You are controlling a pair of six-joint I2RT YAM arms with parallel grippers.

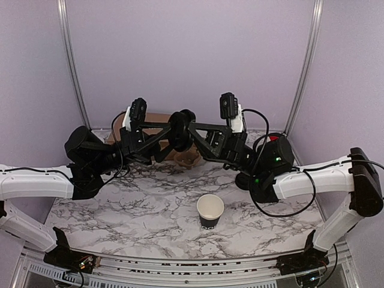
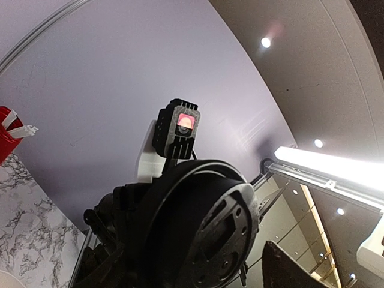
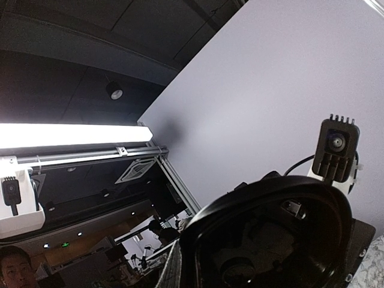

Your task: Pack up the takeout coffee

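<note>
Cup (image 1: pixel 210 211) stands uncovered at mid near edge. Its lid (image 1: pixel 182 122) hangs over the far edge between left gripper (image 1: pixel 173 133) and right gripper (image 1: pixel 193 133) — I cannot tell whether either clamps it. Capping remains.

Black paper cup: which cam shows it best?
Top external: the cup stands upright, open and unobstructed on the marble table. Right wrist misses it; left wrist shows at most a pale sliver, bottom-left.
</note>
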